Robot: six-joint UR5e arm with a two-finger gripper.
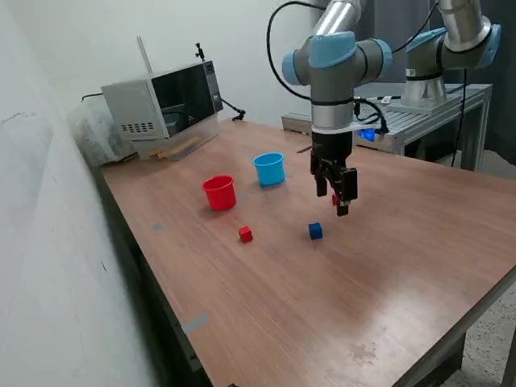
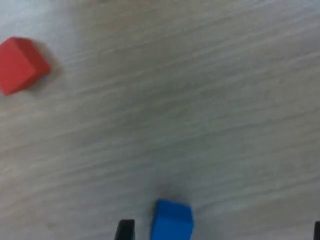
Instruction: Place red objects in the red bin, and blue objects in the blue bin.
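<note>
On the wooden table [image 1: 387, 266], nearest the exterior camera, two small cubes lie apart from each other: a red cube [image 1: 246, 234] toward the exterior view's left and a blue cube [image 1: 315, 231] toward its right. Both rest flat on the table with bare wood between them.

Just behind and above the blue cube hangs the gripper [image 1: 342, 199] of the arm, pointing down, its tips clear of the table. A second red cube [image 1: 334, 199] peeks out beside the black fingers, partly hidden by them; from this view it cannot be told whether it lies on the table behind them. In the wrist view, a blue cube [image 2: 171, 220] sits on the wood close to one dark fingertip [image 2: 125, 230], and the other fingertip shows only at the far edge of the picture, so the jaws stand wide with nothing between them. A red cube [image 2: 20, 64] lies well apart from the blue one there.

Farther back stand the two cups, upright and near each other: the red cup [image 1: 219, 193] and, behind it toward the exterior view's right, the light blue cup [image 1: 269, 168]. What they contain cannot be seen.

At the table's far corner sits a microwave [image 1: 165, 105].
</note>
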